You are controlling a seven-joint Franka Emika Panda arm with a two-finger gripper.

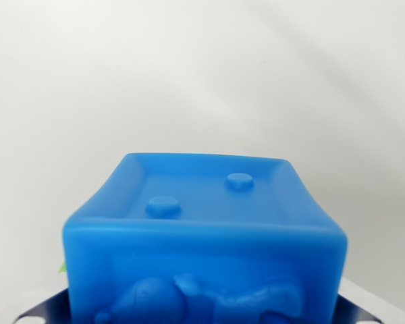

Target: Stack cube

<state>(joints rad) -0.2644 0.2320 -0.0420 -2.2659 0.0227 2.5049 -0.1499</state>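
Counter (202, 67): pale, bare in upper half of wrist view; nothing on it in sight.
Cube (202, 236): blue, soft-looking, two raised dots on upper face, relief figure on near face; fills lower frame, close under camera.
Dark metal edges at lower corners (34, 312): possibly fingers; grip state cannot be told.
Green sliver (63, 267) at cube's left edge, unidentified.
Judgement: cube likely carried; stacking not shown done, target not visible.

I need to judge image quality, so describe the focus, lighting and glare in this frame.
Wrist view: the blue cube fills the lower frame, reasonably sharp, evenly lit, without harsh glare; the pale background is soft and featureless; a small green sliver at the cube's left edge is too blurred to identify.
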